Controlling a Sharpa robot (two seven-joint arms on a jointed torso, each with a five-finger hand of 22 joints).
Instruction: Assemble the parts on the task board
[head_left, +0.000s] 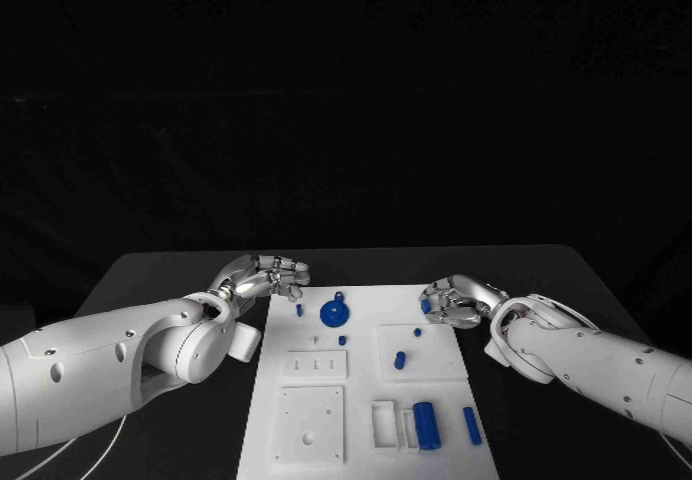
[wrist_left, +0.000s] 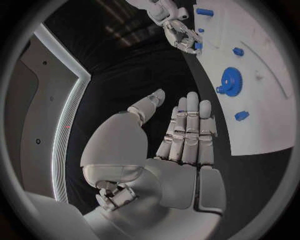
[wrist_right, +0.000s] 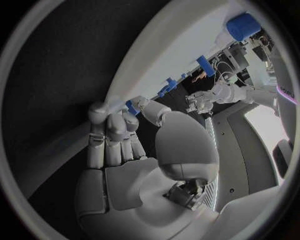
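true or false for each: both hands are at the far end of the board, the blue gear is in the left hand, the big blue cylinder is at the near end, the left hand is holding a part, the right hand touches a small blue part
1. Both hands are at the far end of the task board. True: left hand at its far left corner, right hand at its far right edge.
2. The blue gear is in the left hand. False: it lies on the board, apart from the hand.
3. The big blue cylinder is at the near end. True.
4. The left hand holds a part. False: its fingers are extended and hold nothing.
5. The right hand touches a small blue part. True: its fingertips are on one at the board's edge.
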